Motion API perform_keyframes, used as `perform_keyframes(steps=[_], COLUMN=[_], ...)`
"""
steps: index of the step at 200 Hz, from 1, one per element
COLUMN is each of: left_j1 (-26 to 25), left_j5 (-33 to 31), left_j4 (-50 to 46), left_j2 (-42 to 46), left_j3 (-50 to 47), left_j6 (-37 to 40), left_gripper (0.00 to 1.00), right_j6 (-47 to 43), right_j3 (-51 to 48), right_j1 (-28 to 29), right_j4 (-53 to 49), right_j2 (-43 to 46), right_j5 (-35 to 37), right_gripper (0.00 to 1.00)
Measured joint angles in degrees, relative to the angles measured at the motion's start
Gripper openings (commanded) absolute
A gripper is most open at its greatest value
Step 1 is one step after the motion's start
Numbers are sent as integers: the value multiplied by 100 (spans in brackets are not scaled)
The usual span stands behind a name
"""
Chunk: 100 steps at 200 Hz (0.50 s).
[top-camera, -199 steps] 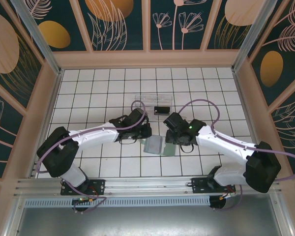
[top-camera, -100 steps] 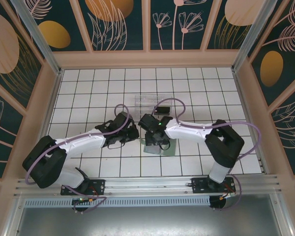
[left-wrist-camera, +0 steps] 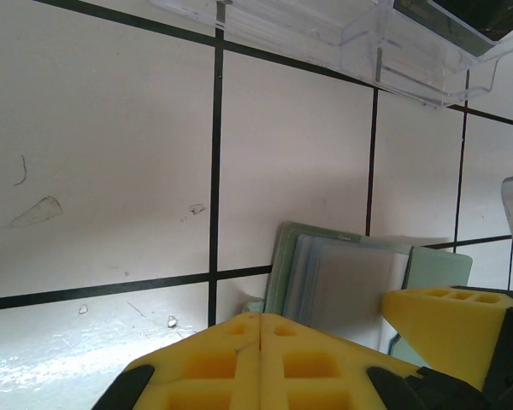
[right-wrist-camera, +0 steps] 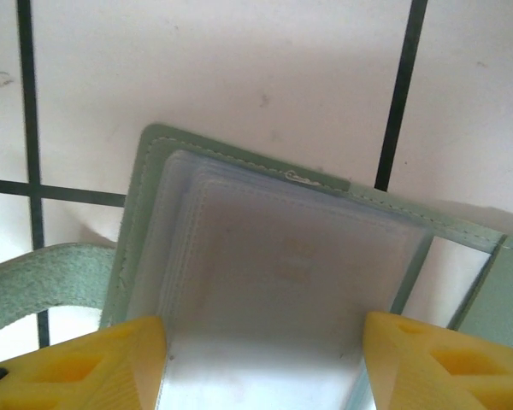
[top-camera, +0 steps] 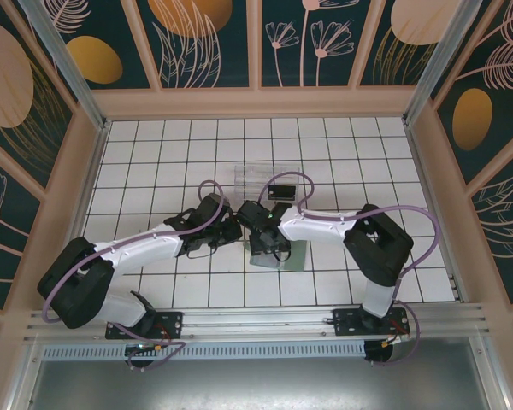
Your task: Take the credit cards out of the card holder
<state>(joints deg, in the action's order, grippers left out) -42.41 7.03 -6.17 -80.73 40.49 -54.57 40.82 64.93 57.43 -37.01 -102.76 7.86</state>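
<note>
Two arms (top-camera: 145,243) (top-camera: 325,226) angle inward: left end effector (left-wrist-camera: 258,320) closed, right end effector (right-wrist-camera: 265,342) spread astride card holder (right-wrist-camera: 278,248).

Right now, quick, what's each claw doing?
Left claw: closed, nothing visible in it.
Right claw: open, straddling the card holder, no grip visible.

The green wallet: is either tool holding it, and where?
Cannot be told. The right tool straddles the clear sleeves of the card holder, at their side edges; contact unclear. The left tool is shut, empty.
</note>
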Motion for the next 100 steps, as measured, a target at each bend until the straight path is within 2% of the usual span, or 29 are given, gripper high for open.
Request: perform_keyframes(steps=[100], left_j1=[0], left_j5=[13], left_j4=[-4], left_j2=[-118], left_j3=[87], left_j6=[24], left_gripper=[7], right_j6=[20], right_j3=[-516], right_j1=[-37], right_j4=[-4], right_j2=[422], right_j5=[116], right_gripper=[59])
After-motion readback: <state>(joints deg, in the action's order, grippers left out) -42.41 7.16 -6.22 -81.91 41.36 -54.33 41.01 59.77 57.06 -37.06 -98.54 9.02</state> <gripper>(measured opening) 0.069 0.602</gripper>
